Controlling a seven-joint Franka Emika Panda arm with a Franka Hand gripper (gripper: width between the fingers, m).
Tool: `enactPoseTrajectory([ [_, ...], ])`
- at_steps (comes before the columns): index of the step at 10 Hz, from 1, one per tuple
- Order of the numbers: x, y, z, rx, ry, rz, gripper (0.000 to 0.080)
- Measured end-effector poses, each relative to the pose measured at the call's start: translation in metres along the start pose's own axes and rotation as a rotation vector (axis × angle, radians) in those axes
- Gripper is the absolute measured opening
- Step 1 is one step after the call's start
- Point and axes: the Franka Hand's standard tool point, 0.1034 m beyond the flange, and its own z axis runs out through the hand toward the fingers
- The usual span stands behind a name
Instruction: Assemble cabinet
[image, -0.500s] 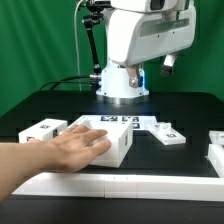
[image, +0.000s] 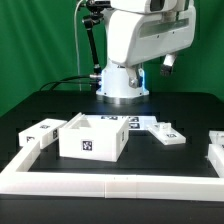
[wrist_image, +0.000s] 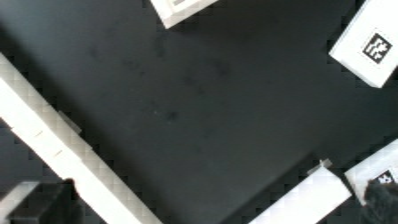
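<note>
The arm hung high over its base, gripper (image: 167, 63) lifted well clear of everything, I'd say to leave the parts in plain sight. Its fingers (wrist_image: 36, 201) stood wide apart, nothing between them. The cabinet (image: 93, 138) sat on the table (image: 192, 118) in front of the base, near the rail (image: 110, 182): a white open-topped box, tags facing the camera, probably for tracking.

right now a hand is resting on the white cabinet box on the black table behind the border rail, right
No hand: the exterior view shows nothing resting on the cabinet. It does sit on the black table behind the border rail.
</note>
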Motion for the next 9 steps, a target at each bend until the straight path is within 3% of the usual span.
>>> enactPoseTrajectory([
  [5, -0.003, 0.001, -0.001, -0.001, -0.001, -0.009, 0.0798],
  [6, -0.026, 0.005, -0.008, -0.014, -0.009, -0.130, 0.0798],
  [7, -0.045, -0.001, -0.008, -0.063, 0.007, -0.162, 0.0798],
  [9, -0.065, -0.025, 0.010, -0.104, 0.039, -0.229, 0.0798],
])
